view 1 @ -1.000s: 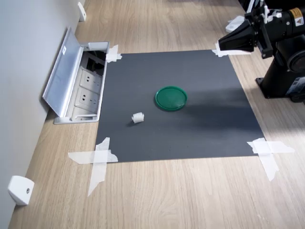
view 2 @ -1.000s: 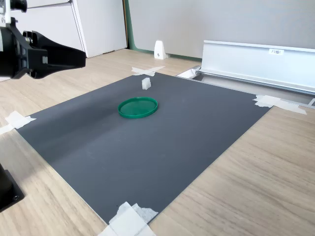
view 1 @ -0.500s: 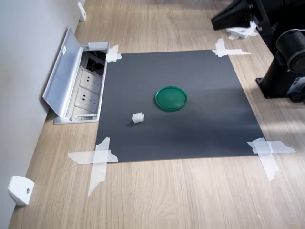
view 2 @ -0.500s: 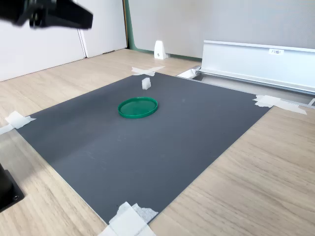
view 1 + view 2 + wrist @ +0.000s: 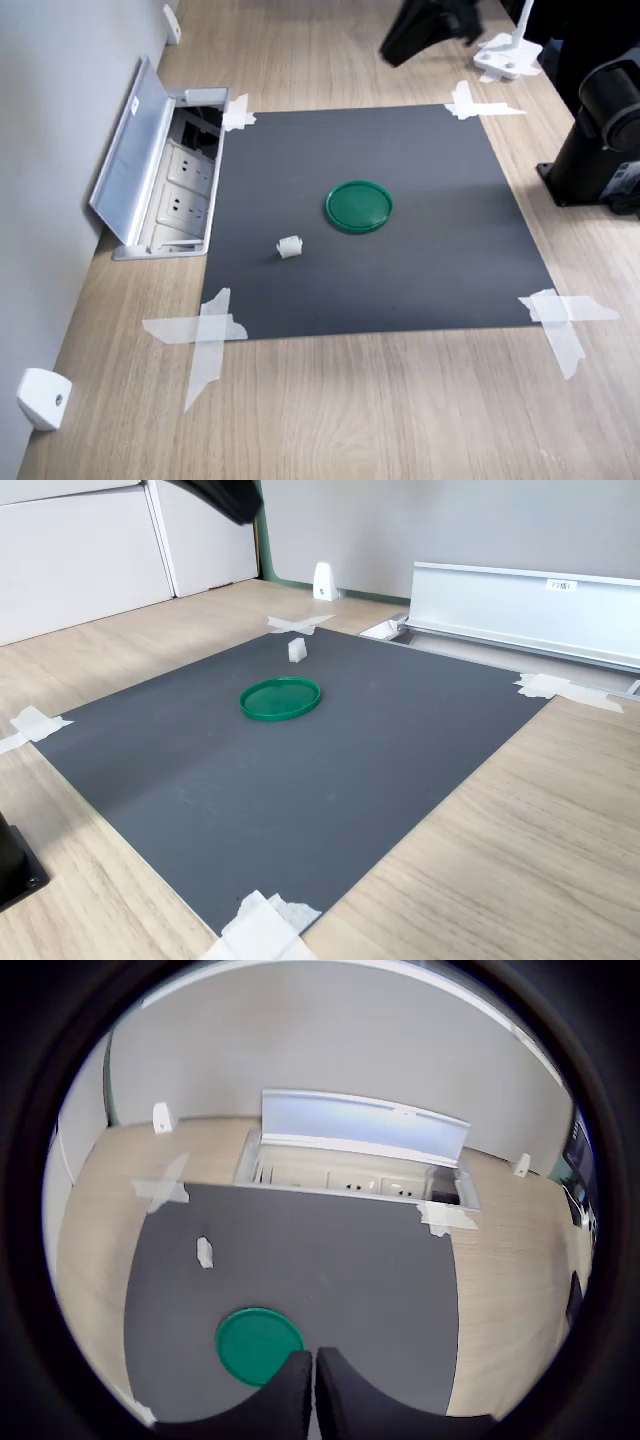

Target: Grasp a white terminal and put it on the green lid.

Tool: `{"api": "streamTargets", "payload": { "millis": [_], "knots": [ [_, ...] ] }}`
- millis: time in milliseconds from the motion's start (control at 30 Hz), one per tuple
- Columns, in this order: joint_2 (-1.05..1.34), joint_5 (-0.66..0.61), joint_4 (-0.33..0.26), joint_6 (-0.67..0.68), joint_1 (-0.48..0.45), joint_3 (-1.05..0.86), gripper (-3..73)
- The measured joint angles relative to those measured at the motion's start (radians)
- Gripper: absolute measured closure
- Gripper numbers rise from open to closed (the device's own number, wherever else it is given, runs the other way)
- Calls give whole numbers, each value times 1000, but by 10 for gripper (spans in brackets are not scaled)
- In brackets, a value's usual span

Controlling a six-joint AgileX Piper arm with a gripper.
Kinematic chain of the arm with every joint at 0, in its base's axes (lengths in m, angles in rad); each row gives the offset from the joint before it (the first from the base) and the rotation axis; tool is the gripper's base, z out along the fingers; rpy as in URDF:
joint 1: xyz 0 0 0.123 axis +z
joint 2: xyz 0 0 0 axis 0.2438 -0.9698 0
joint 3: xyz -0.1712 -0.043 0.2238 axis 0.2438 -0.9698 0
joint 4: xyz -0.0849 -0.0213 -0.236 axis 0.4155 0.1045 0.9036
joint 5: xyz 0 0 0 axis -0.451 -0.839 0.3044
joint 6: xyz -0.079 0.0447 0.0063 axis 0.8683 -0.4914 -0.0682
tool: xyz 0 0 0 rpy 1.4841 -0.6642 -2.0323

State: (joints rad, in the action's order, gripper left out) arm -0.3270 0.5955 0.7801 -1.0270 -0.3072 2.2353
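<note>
1. Right under my wrist camera my gripper (image 5: 313, 1392) shows as two dark fingers pressed together, with only a hairline seam between them and nothing pinched. In the first exterior view I'm a dark blur up high, past the mat's far edge.
2. Just past my fingertips sits the green lid (image 5: 259, 1346), flat on the mat (image 5: 340, 1260), near its middle in both exterior views.
3. The mat is dark grey, lying on a pale wood-grain table top (image 5: 400, 400). White tape (image 5: 203, 330) holds its corners down.
4. Further out, the white terminal (image 5: 204, 1252) stands alone on the mat, clear of the lid. In the first exterior view it is down and to the left of the lid, towards the taped corner.
5. Beyond the mat's edge is a table-top socket box (image 5: 180, 190), with its silver lid (image 5: 128, 150) tipped open against the grey wall (image 5: 50, 150).
6. White wedges (image 5: 42, 398) sit on the table top at the wall's foot.
7. In the second exterior view, white panels (image 5: 90, 550) stand at the second exterior view's left.
</note>
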Motion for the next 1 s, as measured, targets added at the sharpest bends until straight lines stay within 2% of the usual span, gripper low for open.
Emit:
{"api": "streamTargets", "payload": {
  "millis": [200, 300, 467, 533, 667, 767, 867, 1000],
  "knots": [
    [-314, -74, -4, 108, -1, 232, 698],
    [-425, -139, -18, 119, -1, 322, 652],
    [-525, -180, -61, 126, 0, 393, 499],
    [-541, -186, -71, 127, 11, 398, 407],
    [-553, -196, -69, 121, 88, 400, 222],
    [-556, -199, -70, 63, 155, 402, 106],
    [-559, -187, -70, -34, 199, 403, 44],
    [-594, -180, -51, -74, 252, 403, 23]
  ]
}}
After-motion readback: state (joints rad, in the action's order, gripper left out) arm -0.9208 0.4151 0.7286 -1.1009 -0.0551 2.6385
